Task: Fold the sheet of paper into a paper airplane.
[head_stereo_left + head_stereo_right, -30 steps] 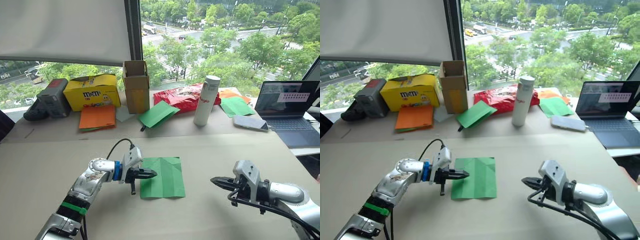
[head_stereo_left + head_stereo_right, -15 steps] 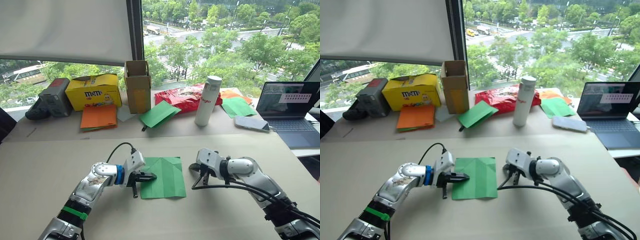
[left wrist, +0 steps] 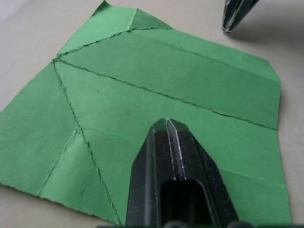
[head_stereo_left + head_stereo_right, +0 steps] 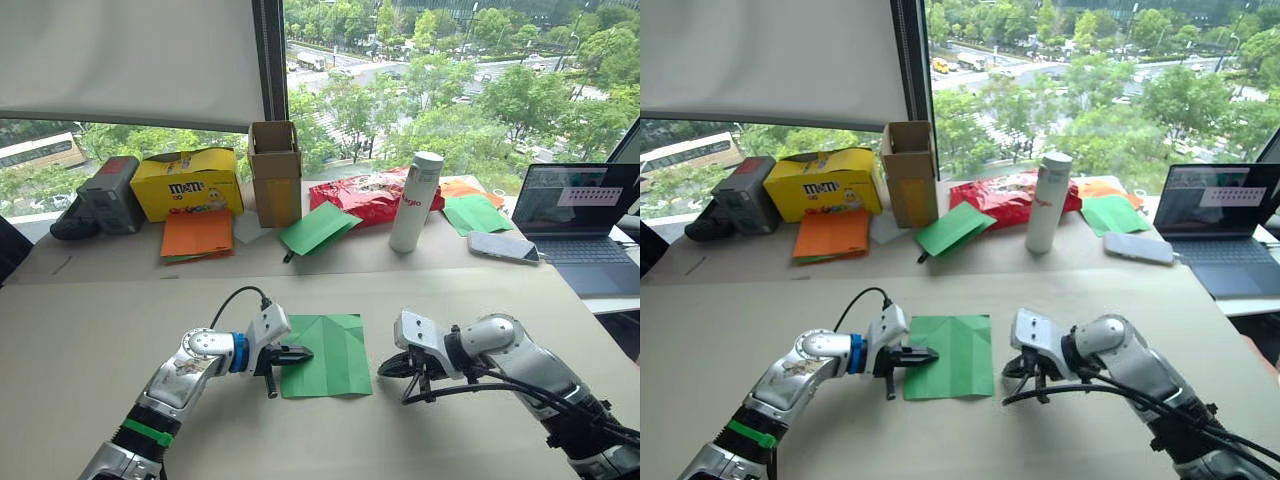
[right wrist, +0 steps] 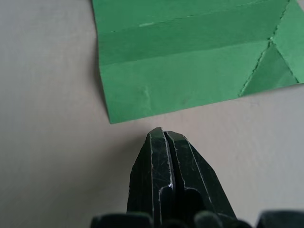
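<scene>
The sheet of paper [image 4: 327, 353] lies flat on the tan table [image 4: 120, 330], bright green and near-square, with straight creases and a small folded corner [image 3: 147, 21]. My left gripper [image 4: 304, 352] is shut with nothing between its fingers, its tip over the sheet just inside the left edge [image 3: 166, 121]. My right gripper [image 4: 383, 371] is also shut and empty. It sits on the bare table just off the sheet's near right corner [image 5: 162, 130], a small gap away from the paper [image 5: 190, 71]. Its tip [image 3: 235, 14] also appears past the sheet in the left wrist view.
Along the back of the table stand a black device [image 4: 105, 195], a yellow box [image 4: 185, 183], orange paper sheets [image 4: 195, 233], a cardboard box [image 4: 273, 172], other green papers [image 4: 318, 227], a red bag [image 4: 365, 195], a white bottle [image 4: 415, 200], a phone [image 4: 502, 246] and a laptop [image 4: 580, 220].
My right gripper swung in from the far right to the sheet's right edge, then drew nearer to its near right corner. The left gripper has barely moved.
</scene>
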